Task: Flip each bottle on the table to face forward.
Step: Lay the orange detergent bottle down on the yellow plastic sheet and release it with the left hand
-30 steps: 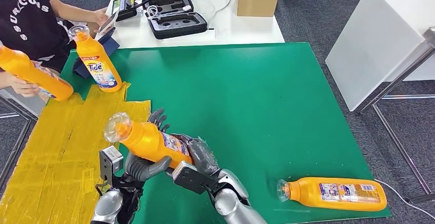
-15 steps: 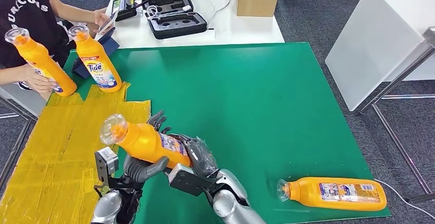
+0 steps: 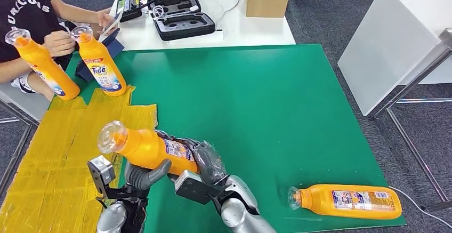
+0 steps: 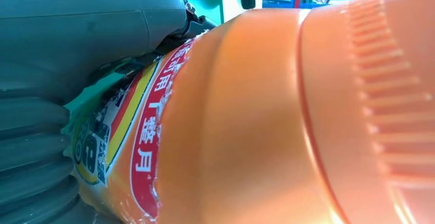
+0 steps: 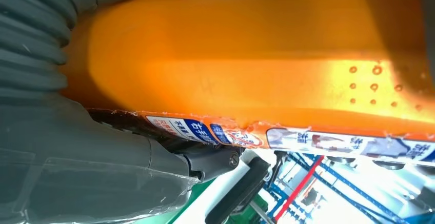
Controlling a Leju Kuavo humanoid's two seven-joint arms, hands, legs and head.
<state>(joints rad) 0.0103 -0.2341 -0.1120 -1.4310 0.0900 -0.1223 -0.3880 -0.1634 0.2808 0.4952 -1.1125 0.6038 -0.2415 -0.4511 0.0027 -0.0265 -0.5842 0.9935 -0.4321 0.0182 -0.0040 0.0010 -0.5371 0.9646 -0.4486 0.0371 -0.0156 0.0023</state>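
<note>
Both hands, left hand [image 3: 143,173] and right hand [image 3: 205,161], clasp the tilted bottle [image 3: 149,147] above the table [image 3: 256,94]; rotating slowly should keep the grip secure while bringing the front label forward.

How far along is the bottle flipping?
Done: two upright bottles at the far left, the Tide label facing forward on one. In hand: a third bottle, held off the table by the left robot hand and right robot hand. Left: the lying bottle near the right edge.
</note>
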